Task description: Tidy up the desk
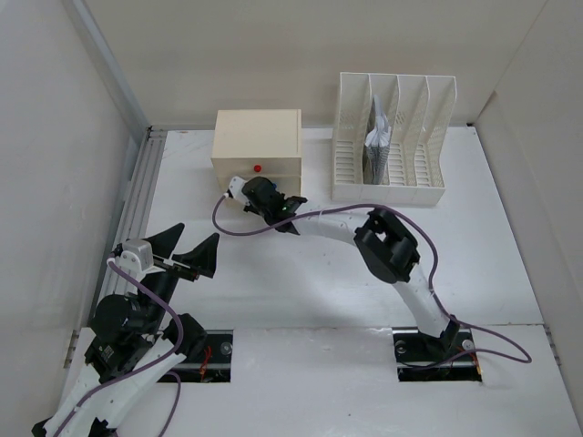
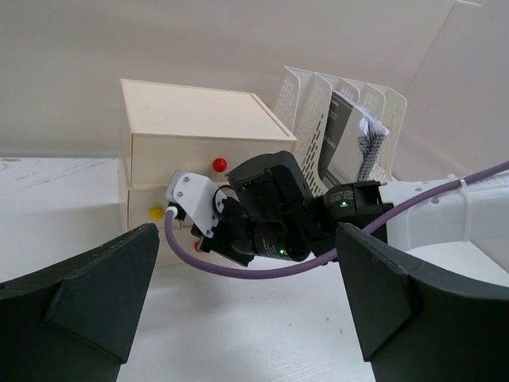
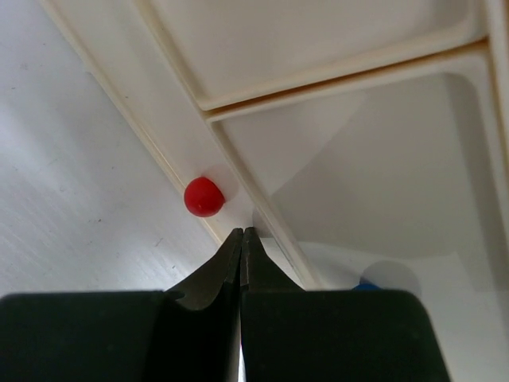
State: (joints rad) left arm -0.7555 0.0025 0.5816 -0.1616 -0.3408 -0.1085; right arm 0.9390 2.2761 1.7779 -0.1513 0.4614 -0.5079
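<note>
r. tips shut at drawer box front; l. jaws spread

right gripper (image 3: 242,233): jaws pressed together, nothing between them. tips just beside red knob (image 3: 203,196) on front of drawer box (image 1: 257,137); contact w/ box can't tell. in top view the tips are hidden under the wrist. blue spot (image 3: 367,284) lower on box, mostly cut off by a finger, can't id.

left gripper (image 1: 189,247): jaws spread wide, empty, over left part of desk (image 1: 301,282), near rail (image 1: 137,200).

yellow knob (image 2: 157,212) partly hidden behind r. wrist. file rack (image 1: 392,137) stands right of box at the back of desk; papers (image 1: 378,146) in 2nd slot from left. desk fills middle of top view, near edge in view.
</note>
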